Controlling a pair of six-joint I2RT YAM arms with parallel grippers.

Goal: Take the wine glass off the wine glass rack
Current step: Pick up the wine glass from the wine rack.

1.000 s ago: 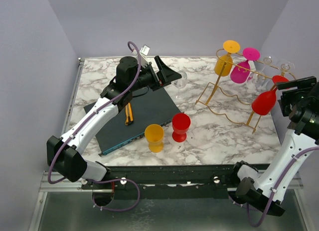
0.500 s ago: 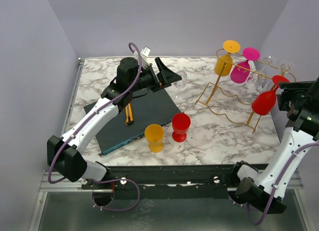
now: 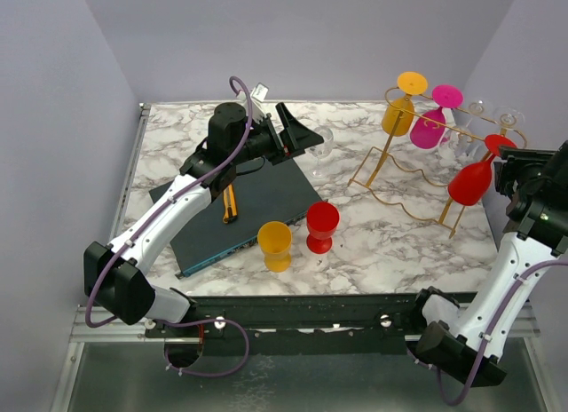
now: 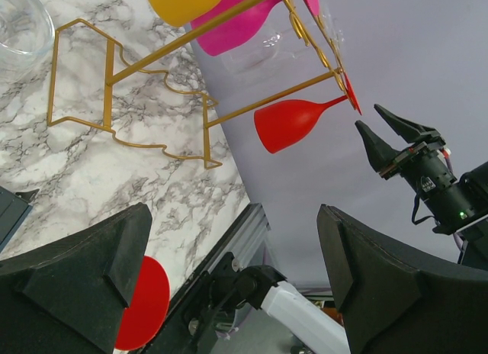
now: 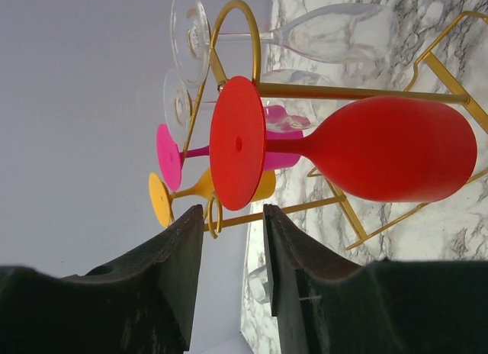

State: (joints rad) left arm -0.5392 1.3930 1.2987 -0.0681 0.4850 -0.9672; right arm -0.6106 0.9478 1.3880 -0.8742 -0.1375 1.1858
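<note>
Robot lab test cell, marble-patterned table (image 3: 169,128) boxed in by plain lilac walls (image 3: 53,119), left arm (image 3: 173,209) and right arm (image 3: 506,279) bolted to a metal rail (image 3: 80,325) at its near edge, gold wine glass rack (image 4: 111,87) hung with bright coloured glasses (image 3: 400,114)

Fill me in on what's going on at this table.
One of two robot arms is working at a gold rack hung with glasses. The right gripper sits just off the foot of the red glass hanging upside down on the rack, jaws apart and lined up with it, not gripping yet. The left gripper is wide open and empty over the dark mat, next to a clear glass.
</note>
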